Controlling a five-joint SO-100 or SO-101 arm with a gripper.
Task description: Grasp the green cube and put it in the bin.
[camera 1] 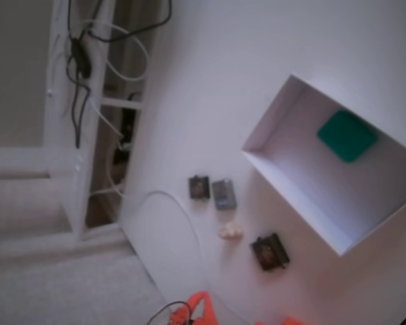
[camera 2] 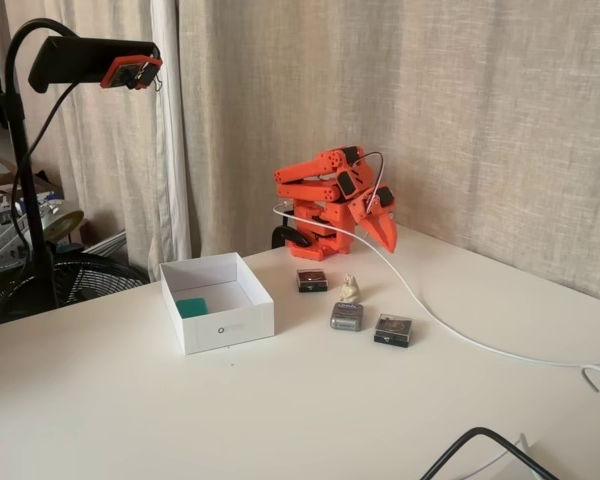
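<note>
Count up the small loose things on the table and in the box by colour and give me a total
Teal-green: 1, the green cube lying inside the bin
Dark, near black: 2, one block and another block
Grey: 1, a block
Whitish: 1, a lump
Total: 5 small things, 4 on the table and 1 in the bin

Three small dark blocks [camera 2: 346, 316] ring a whitish lump [camera 2: 350, 290].
</note>
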